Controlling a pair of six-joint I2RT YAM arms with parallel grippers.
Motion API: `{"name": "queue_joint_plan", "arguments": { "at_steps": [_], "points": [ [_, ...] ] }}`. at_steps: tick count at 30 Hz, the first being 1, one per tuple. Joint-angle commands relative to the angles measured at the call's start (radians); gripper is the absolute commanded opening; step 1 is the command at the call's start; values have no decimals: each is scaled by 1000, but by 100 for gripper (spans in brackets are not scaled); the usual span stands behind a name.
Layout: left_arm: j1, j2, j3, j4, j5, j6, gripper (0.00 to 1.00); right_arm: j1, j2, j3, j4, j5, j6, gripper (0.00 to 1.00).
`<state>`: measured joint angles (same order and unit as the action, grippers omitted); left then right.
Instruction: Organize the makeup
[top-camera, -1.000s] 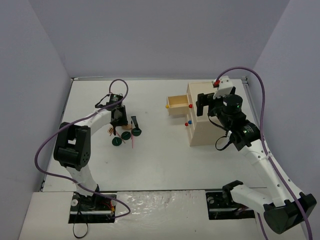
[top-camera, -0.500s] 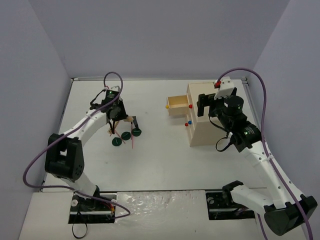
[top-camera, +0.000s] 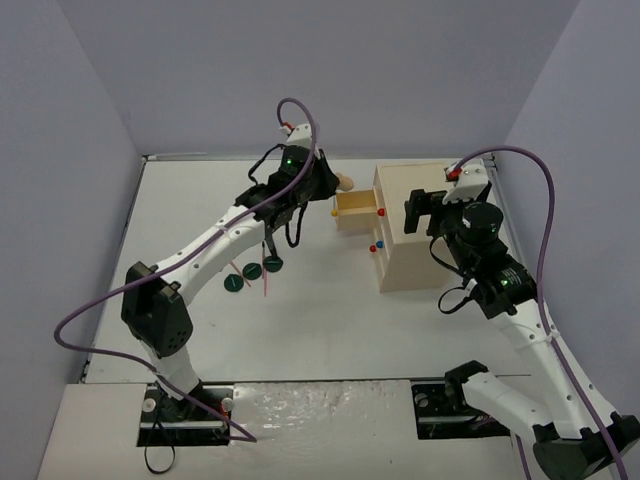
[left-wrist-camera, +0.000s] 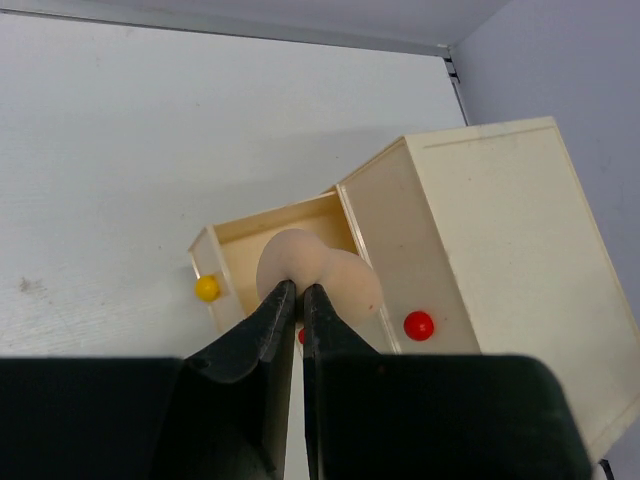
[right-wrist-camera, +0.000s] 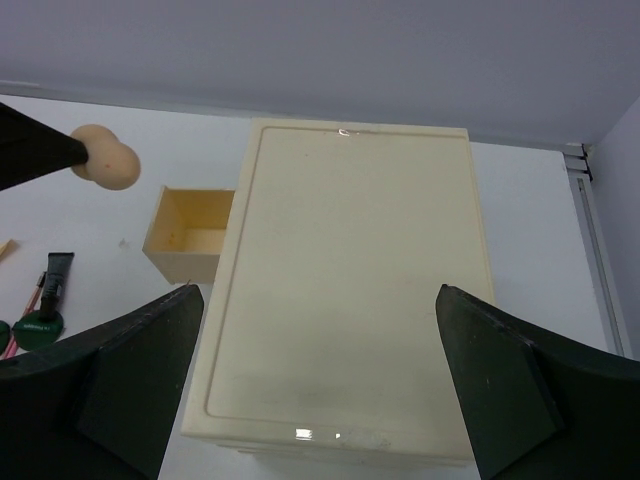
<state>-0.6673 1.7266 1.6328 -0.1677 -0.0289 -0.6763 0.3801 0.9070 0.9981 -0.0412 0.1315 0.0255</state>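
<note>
Left gripper (left-wrist-camera: 300, 292): clenched on a beige peanut-shaped sponge (left-wrist-camera: 320, 275), which is pinched at one lobe between the dark fingertips.
Sponge position: it is held in the air beside the open drawer (top-camera: 357, 207). In the left wrist view it overlaps the drawer's inside, while the overhead view shows it by the drawer's far left corner. No contact with the drawer is seen.
Right gripper (right-wrist-camera: 318, 295): released, with the fingers spread wide to either side of the drawer box (right-wrist-camera: 345, 290) and above its flat top. Nothing is held.
Drawer box edges: a lower drawer is pulled out to the left, with a yellow knob (left-wrist-camera: 207, 288) on its front. A red knob (left-wrist-camera: 418, 325) is seen on the front above it. The box is set near the table's far right corner.
Remaining makeup: three green compacts (top-camera: 252, 270), a pink pencil (top-camera: 266, 283) and a black tube (right-wrist-camera: 55, 275) are grouped on the table (top-camera: 330, 330), well left of the box and under the left arm.
Open room: a bare white stretch is seen between that group and the box, and another in front of both.
Limits: the table is bounded by grey walls (top-camera: 90, 150) on the left, right and far sides, and a metal rail (top-camera: 200, 157) runs along the far edge.
</note>
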Motion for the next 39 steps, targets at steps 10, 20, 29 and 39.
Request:
{"name": "queue_joint_plan", "arguments": {
  "at_steps": [10,20,29,39],
  "points": [
    [-60,189,166,123,-29,116,0,-1,-37,-16,96,46,8,100],
    [-87,235,209,117,-19,138,13,-1,-41,-19,96,45,8,100],
    [-87,251,239,62,-43,153,54,-1,-45,-22,98,36,7,100],
    [-78,-21,39,-135,-291,195,59,-1,-52,-26,100,19,11,100]
  ]
}}
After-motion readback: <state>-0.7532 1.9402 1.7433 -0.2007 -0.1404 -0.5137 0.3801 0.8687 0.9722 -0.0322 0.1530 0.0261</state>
